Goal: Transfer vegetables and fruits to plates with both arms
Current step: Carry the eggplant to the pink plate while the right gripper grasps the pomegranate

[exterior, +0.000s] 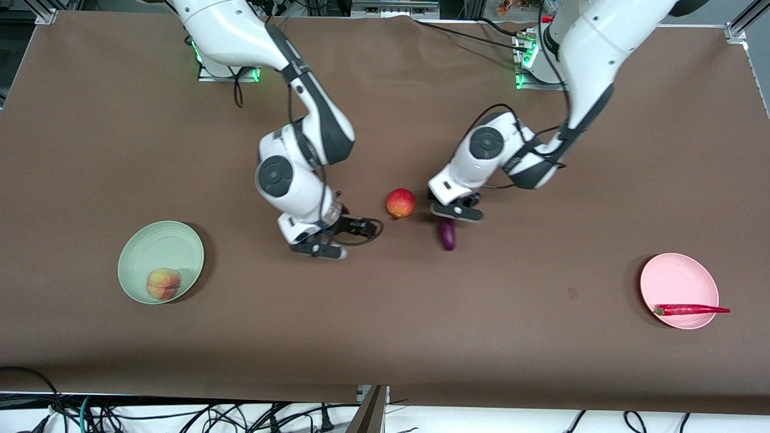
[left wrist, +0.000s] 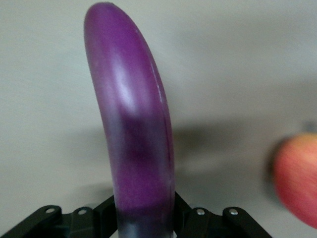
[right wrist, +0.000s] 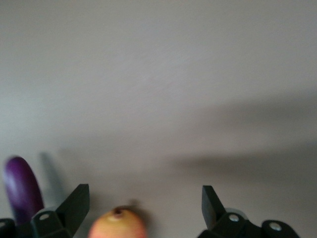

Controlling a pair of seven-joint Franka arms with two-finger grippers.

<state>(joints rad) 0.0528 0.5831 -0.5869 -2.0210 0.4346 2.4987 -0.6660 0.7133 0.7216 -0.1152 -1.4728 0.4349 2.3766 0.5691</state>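
The peach [exterior: 163, 283] lies in the green plate [exterior: 144, 246]. The right gripper [exterior: 325, 237] stands wide open and empty near the apple [exterior: 400, 202]. The left gripper [exterior: 455, 210] closes around the eggplant [exterior: 447, 233], probably for the pink plate [exterior: 674, 273], where the chili [exterior: 690, 310] lies.

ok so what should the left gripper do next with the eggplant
Probably finish its grip, then lift. The left gripper has its fingers on either side of the eggplant, which lies on the table beside the apple. The pink plate holds only the chili, so carrying it there looks sensible.
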